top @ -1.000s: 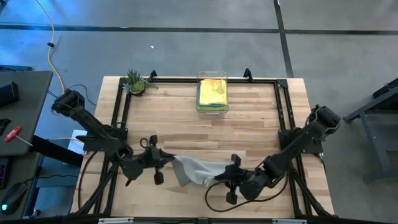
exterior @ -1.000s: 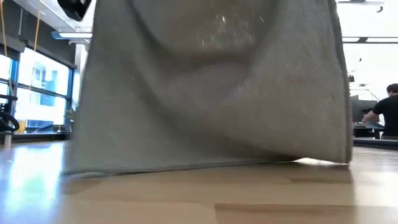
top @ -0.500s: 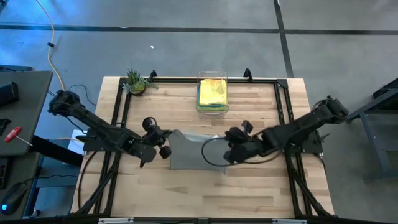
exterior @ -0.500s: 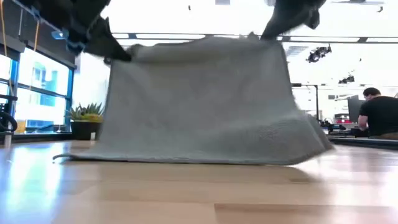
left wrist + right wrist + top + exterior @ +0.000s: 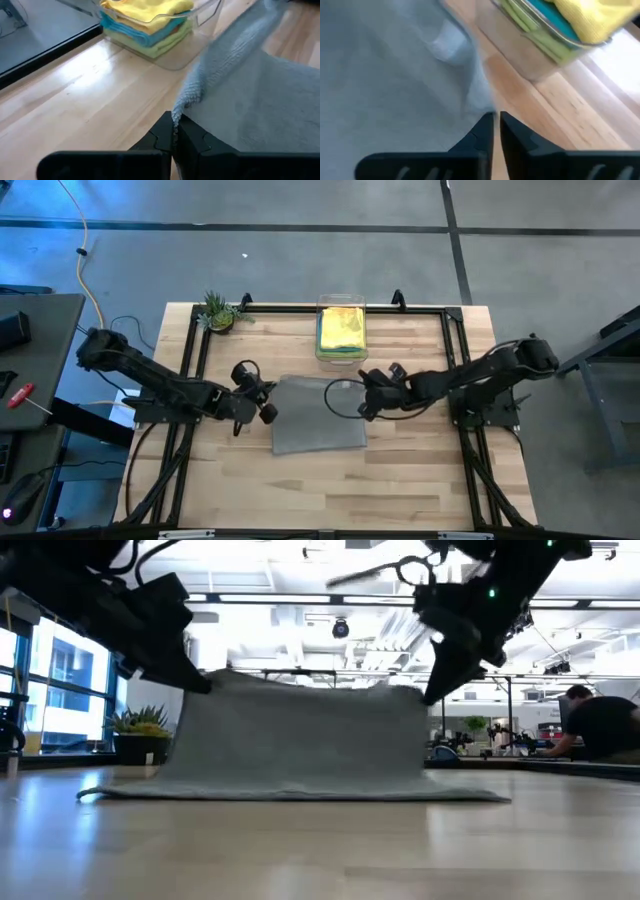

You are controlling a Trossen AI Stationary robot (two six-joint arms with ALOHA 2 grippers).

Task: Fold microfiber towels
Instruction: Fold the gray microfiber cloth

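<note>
High view: both arms reach in toward the middle of the frame, the left arm from the left edge of the table and the right arm from the right, each stretched low and nearly level. The left gripper is pinched together on the upper left corner of the grey towel. The right gripper sits at the towel's upper right corner; in its wrist view a thin gap shows between the fingers, and I cannot tell whether cloth is still caught there.

One grey towel lies just below centre frame, its far edge lifted. One clear bin stands above it near the top edge of the table, holding a stack of three visible towels: yellow, teal, green. One small potted plant sits at upper left.

A second ago the towel hung bunched near the bottom edge of the table between the grippers; now it is spread almost flat farther up.
</note>
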